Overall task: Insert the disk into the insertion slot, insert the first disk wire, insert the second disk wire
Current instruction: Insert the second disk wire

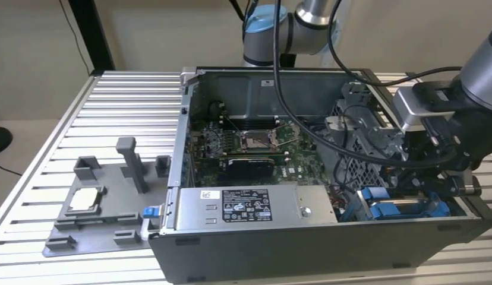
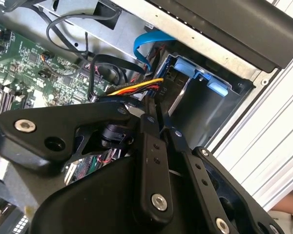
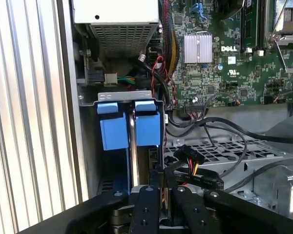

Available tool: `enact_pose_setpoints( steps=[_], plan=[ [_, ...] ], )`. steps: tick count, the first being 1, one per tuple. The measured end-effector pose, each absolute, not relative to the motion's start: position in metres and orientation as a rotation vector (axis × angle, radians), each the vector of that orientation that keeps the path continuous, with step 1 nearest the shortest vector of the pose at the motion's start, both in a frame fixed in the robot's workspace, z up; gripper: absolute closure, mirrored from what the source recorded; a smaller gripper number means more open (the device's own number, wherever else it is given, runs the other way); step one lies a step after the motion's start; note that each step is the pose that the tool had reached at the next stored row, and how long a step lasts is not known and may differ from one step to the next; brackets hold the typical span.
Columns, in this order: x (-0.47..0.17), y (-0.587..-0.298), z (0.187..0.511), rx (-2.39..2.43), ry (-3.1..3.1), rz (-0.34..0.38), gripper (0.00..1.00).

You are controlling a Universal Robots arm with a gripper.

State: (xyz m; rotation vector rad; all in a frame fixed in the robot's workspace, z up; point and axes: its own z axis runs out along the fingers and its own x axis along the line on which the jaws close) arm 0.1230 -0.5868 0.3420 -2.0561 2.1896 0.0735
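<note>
The disk point(image 1: 397, 209), silver with a blue bracket, sits in the insertion slot point(image 1: 353, 205) at the case's front corner on the exterior view's right. Its blue bracket tabs point(image 3: 114, 132) point(image 2: 193, 70) stand at the cage rim point(image 3: 124, 95). My gripper point(image 1: 426, 189) point(image 2: 158, 114) point(image 3: 161, 178) hangs right beside the disk, its fingers point(image 2: 149, 146) close together on a black connector point(image 3: 198, 178) of the disk wire. That wire's yellow, orange and red strands point(image 2: 136, 87) end at the fingertips. A second black connector point(image 3: 188, 155) lies just beside.
The open computer case holds the motherboard point(image 1: 246, 148), a long grey box point(image 1: 254, 205) and a perforated upper cage point(image 1: 365, 148). A blue flat cable point(image 2: 146, 44) loops near the slot. On the exterior view's left, a grey fixture tray point(image 1: 111, 243) carries a processor chip point(image 1: 84, 199).
</note>
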Motion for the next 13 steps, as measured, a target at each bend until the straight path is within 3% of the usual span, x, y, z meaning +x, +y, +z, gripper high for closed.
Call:
enact_pose_setpoints(
  steps=[13],
  plan=[
    [0.1232,-0.5868,0.3404,-2.084,2.16,0.072,1.0]
  ],
)
